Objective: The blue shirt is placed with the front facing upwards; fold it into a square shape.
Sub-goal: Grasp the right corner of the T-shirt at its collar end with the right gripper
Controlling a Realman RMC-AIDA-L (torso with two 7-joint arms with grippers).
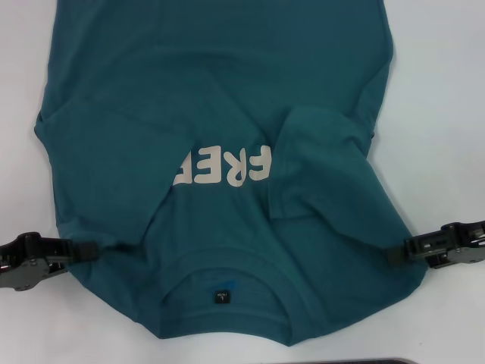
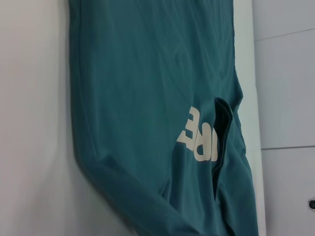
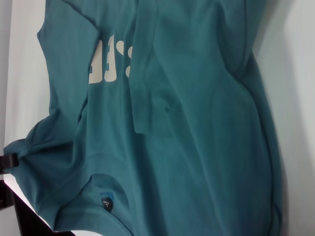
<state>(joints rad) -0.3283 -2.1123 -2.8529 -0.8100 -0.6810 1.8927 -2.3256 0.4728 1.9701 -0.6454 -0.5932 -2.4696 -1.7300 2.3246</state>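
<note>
Both sleeves of the blue shirt point(image 1: 220, 114) already lay folded inward; the lengthwise folds remained. Left tool point(image 1: 85, 251) and right tool point(image 1: 392, 252) each clamped a shoulder edge.

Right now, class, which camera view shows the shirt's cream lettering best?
The head view: the cream lettering lies central, though both folded sleeves cover part of it. The left wrist view shows it sideways, partly hidden behind a fold; the right wrist view shows only a few letters beside a folded sleeve.
</note>
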